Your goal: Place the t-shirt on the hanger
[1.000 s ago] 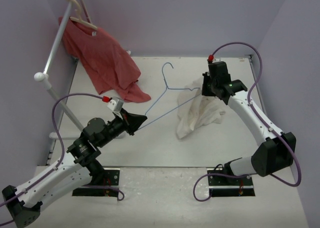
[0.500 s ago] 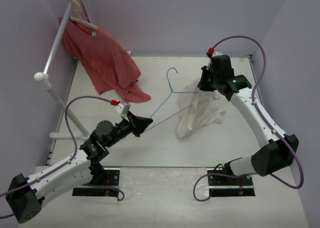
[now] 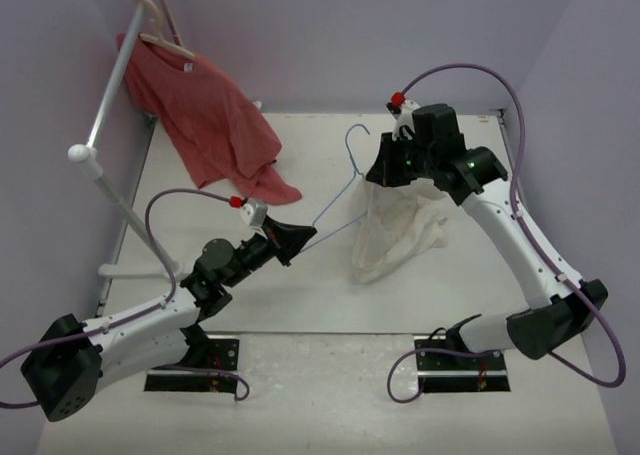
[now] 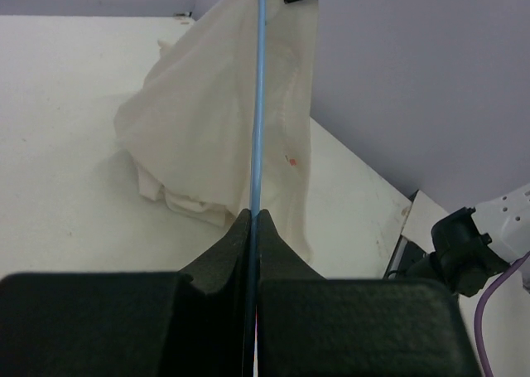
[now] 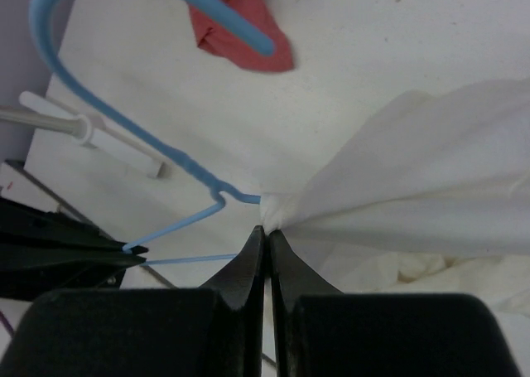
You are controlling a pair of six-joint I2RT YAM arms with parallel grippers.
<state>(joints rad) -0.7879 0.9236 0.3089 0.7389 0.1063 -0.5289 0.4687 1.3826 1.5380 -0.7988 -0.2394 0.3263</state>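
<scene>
A red t-shirt [image 3: 205, 110] hangs from a pale wooden hanger [image 3: 160, 30] at the far-left corner of the white worktop [image 3: 300, 305]. Its lower hem spills onto the surface and ends in a crumpled point [image 5: 240, 33]. The hanger hooks over a white rail [image 3: 115, 85] that slants down along the left edge and ends in a round knob [image 3: 80, 155]. A white foot bar [image 3: 130, 270] of the rack lies by that edge. Plain lavender walls [image 3: 350, 35] close in the far, left and right sides.

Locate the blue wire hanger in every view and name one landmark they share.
Top external: hanger at centre, hook uppermost.
Left wrist: thin vertical blue line up the middle.
Right wrist: hook at upper left, wire running down to centre.
Shared landmark: the white t-shirt, beside the hanger in all three.
</scene>
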